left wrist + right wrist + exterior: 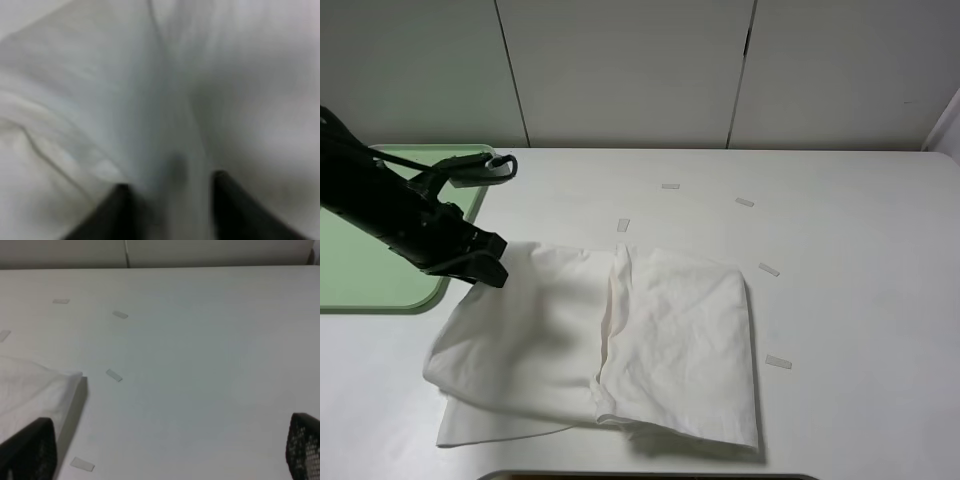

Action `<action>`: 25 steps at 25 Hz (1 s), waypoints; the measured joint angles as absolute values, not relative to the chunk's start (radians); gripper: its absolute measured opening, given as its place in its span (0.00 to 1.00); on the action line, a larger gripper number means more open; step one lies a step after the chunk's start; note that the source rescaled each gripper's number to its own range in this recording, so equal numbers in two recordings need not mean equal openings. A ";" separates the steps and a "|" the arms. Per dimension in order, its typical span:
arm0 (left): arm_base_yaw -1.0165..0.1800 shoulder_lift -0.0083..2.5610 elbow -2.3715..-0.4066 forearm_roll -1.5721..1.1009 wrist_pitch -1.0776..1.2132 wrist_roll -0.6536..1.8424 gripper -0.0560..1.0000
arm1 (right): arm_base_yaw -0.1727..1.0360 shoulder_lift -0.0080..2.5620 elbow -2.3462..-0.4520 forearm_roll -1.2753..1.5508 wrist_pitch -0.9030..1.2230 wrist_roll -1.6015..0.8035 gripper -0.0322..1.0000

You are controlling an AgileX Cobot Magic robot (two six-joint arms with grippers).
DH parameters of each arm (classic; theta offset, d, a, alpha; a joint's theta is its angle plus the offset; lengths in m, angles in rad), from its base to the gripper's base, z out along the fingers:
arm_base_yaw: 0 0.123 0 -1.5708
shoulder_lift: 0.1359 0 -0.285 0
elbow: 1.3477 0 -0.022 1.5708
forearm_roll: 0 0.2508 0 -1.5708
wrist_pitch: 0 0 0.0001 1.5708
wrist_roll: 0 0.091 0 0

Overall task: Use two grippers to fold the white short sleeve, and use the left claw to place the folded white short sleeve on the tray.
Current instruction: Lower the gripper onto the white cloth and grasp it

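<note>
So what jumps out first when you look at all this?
A big rumpled white shirt, folded over itself, sprawls across the middle of the white table. A black end effector reaches in from the left to the shirt's corner, beside a pale green tray at the table's left edge.

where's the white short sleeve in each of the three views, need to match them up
Exterior high: the white short sleeve lies on the table, lower middle.
Left wrist: white short sleeve fills the blurred picture.
Right wrist: only one corner shows.
Shared landmark: the tape strip beside that corner, in exterior high and right wrist; left wrist shows none.
</note>
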State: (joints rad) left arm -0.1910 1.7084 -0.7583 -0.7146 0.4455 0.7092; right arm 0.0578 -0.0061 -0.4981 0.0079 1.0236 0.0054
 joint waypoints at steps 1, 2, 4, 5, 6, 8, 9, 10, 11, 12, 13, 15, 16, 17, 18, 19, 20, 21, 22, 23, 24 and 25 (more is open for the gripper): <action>-0.189 1.703 -0.746 -0.715 0.435 0.722 0.35 | 0.058 -0.006 -0.498 0.008 1.024 0.005 1.00; -0.189 1.703 -0.746 -0.715 0.435 0.722 0.35 | 0.058 -0.006 -0.498 0.008 1.024 0.005 1.00; -0.181 1.671 -0.710 -0.715 0.411 0.752 0.63 | 0.058 -0.006 -0.498 0.008 1.024 0.005 1.00; -0.167 1.637 -0.676 -0.715 0.401 0.759 0.85 | 0.058 -0.006 -0.498 0.008 1.024 0.005 1.00; -0.162 1.623 -0.657 -0.715 0.400 0.760 0.91 | 0.058 -0.006 -0.498 0.008 1.024 0.005 1.00; -0.145 1.595 -0.627 -0.716 0.398 0.758 0.96 | 0.058 -0.006 -0.498 0.008 1.024 0.005 1.00; -0.138 1.584 -0.610 -0.716 0.398 0.750 0.96 | 0.058 -0.006 -0.498 0.008 1.024 0.005 1.00; -0.129 1.576 -0.595 -0.716 0.397 0.737 0.96 | 0.058 -0.006 -0.498 0.008 1.024 0.005 1.00; -0.129 1.576 -0.595 -0.716 0.397 0.737 0.96 | 0.058 -0.006 -0.498 0.008 1.024 0.005 1.00; -0.123 1.572 -0.585 -0.716 0.396 0.726 0.96 | 0.058 -0.006 -0.498 0.008 1.024 0.005 1.00; -0.116 1.568 -0.573 -0.716 0.395 0.714 0.95 | 0.058 -0.006 -0.498 0.008 1.024 0.005 1.00; -0.108 1.566 -0.558 -0.716 0.393 0.701 0.95 | 0.058 -0.006 -0.498 0.008 1.024 0.005 1.00; -0.104 1.565 -0.546 -0.717 0.390 0.698 0.94 | 0.058 -0.006 -0.498 0.008 1.024 0.005 1.00; -0.099 1.565 -0.527 -0.719 0.383 0.692 0.93 | 0.058 -0.006 -0.498 0.008 1.024 0.005 1.00; -0.098 1.564 -0.519 -0.719 0.378 0.691 0.93 | 0.058 -0.006 -0.498 0.008 1.024 0.005 1.00; -0.096 1.564 -0.509 -0.719 0.365 0.689 0.92 | 0.058 -0.006 -0.498 0.008 1.024 0.005 1.00; -0.095 1.565 -0.507 -0.722 0.354 0.687 0.92 | 0.058 -0.006 -0.498 0.008 1.024 0.005 1.00; -0.095 1.573 -0.507 -0.724 0.349 0.687 0.92 | 0.058 -0.006 -0.498 0.008 1.024 0.005 1.00; -0.095 1.581 -0.507 -0.730 0.349 0.687 0.91 | 0.058 -0.006 -0.498 0.008 1.024 0.005 1.00; -0.095 1.598 -0.507 -0.741 0.349 0.688 0.91 | 0.058 -0.006 -0.498 0.008 1.024 0.005 1.00; -0.095 1.616 -0.507 -0.755 0.349 0.693 0.91 | 0.058 -0.006 -0.498 0.008 1.024 0.005 1.00; -0.095 1.632 -0.507 -0.766 0.349 0.702 0.91 | 0.058 -0.006 -0.498 0.008 1.024 0.005 1.00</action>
State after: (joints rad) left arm -0.0949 1.6317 -0.5066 -0.7661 0.3488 0.7020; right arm 0.0578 -0.0061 -0.4981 0.0079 1.0236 0.0054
